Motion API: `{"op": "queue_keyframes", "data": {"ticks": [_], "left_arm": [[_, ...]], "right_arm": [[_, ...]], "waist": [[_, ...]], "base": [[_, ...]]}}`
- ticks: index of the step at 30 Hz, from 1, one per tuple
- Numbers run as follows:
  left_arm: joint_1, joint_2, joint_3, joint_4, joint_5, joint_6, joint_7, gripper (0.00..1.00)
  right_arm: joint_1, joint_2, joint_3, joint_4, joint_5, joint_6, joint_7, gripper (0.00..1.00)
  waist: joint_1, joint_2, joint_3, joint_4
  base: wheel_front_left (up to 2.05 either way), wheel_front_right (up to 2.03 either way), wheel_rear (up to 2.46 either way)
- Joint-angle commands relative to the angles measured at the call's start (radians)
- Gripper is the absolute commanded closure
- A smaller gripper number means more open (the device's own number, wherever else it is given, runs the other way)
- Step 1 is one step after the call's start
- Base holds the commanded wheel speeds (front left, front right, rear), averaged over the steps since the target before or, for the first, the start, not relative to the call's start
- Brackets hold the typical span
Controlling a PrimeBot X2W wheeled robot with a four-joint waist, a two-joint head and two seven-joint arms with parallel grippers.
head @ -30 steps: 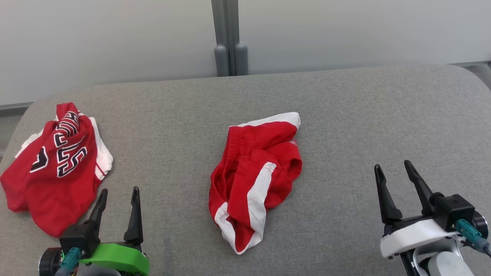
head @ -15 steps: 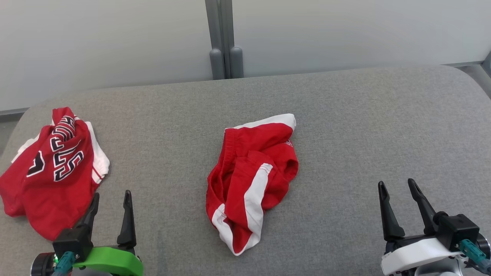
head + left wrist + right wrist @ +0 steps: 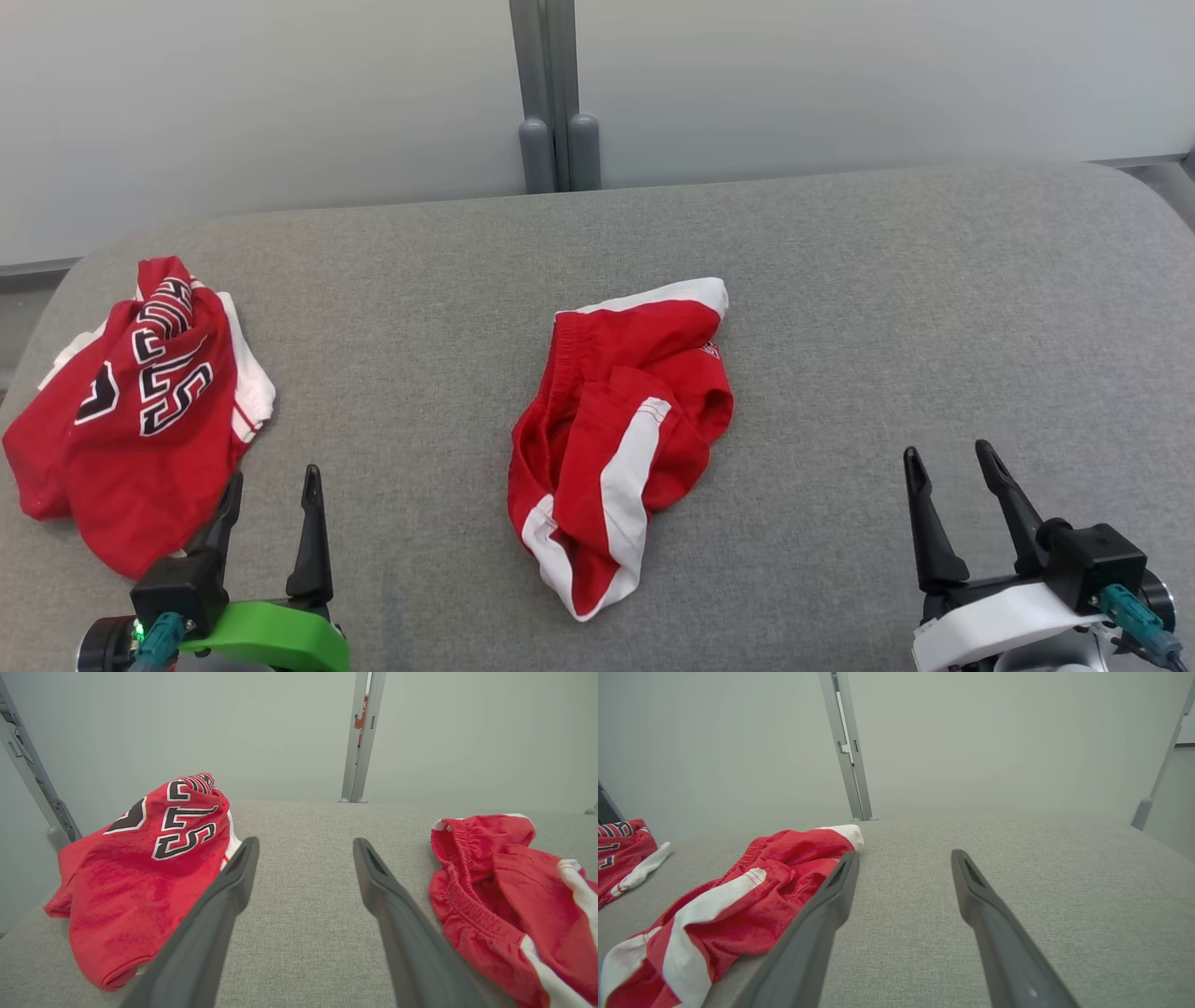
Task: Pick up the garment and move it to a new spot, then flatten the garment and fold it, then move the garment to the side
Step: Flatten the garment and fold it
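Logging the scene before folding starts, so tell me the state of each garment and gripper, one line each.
Red shorts: crumpled in a heap, lying free mid-surface.
Red jersey: bunched up, lying free at the left.
Left gripper: open, holding nothing.
Right gripper: open, holding nothing.

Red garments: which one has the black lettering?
The crumpled jersey at the far left of the head view, with black, white-edged characters across it. The shorts in the middle show white stripes and an elastic waistband, no black lettering.
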Motion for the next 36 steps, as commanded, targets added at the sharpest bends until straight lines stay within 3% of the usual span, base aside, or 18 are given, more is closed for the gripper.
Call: {"op": "queue_keyframes", "data": {"ticks": [1, 14, 25, 36], "left_arm": [[0.001, 0.001, 0.001, 0.003, 0.008, 0.002, 0.0, 0.0], [-0.025, -0.009, -0.032, 0.012, 0.002, -0.002, 0.0, 0.0], [-0.058, -0.019, -0.062, 0.025, -0.01, -0.003, 0.0, 0.0], [-0.074, -0.026, -0.076, 0.037, -0.02, -0.004, 0.0, 0.0]], "right_arm": [[-0.009, 0.002, 0.012, 0.004, -0.006, -0.001, -0.003, 0.0], [-0.247, -0.023, 0.205, 0.156, 0.006, -0.001, 0.012, 0.0], [-0.481, -0.007, 0.34, 0.416, 0.038, -0.001, 0.142, 0.0], [-0.593, -0.009, 0.451, 0.59, 0.118, -0.001, 0.3, 0.0]], "waist": [[0.0, 0.0, 0.001, 0.005], [0.0, 0.0, 0.028, 0.071], [0.0, 0.0, 0.074, 0.143], [0.0, 0.0, 0.091, 0.179]], "base": [[0.0, 0.0, 0.0], [0.0, 0.0, 0.0], [0.0, 0.0, 0.0], [0.0, 0.0, 0.0]]}}
